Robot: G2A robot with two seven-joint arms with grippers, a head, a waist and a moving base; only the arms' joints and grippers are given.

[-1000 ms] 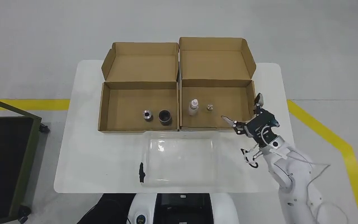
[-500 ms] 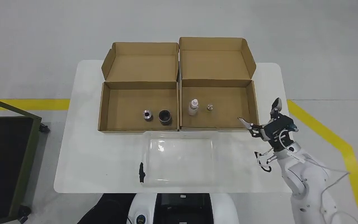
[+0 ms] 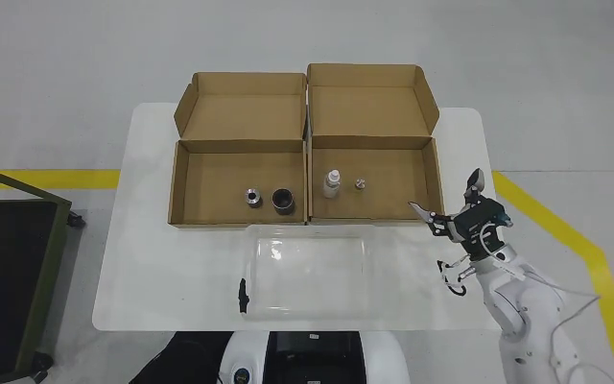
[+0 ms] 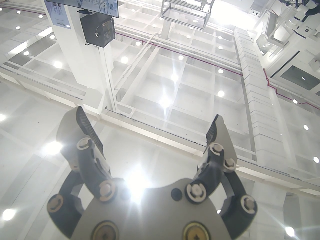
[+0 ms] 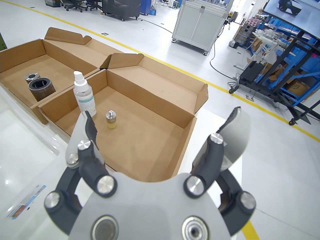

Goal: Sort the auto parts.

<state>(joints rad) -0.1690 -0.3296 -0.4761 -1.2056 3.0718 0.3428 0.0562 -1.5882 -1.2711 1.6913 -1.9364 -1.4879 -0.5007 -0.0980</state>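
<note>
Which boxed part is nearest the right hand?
The small silver-topped fitting; the spray bottle is farther from the right hand, the dark cylinder and silver cylinder in the other box.

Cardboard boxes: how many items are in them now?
4. A small metal cylinder and dark sleeve in the left box; a spray bottle and small brass fitting in the right box.

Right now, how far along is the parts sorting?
Done: a metal sleeve and dark ring sit in the left box, a spray bottle and small fitting in the right box. In hand: nothing, the right gripper is open. Left: perhaps the black piece beside the clear tray.
</note>
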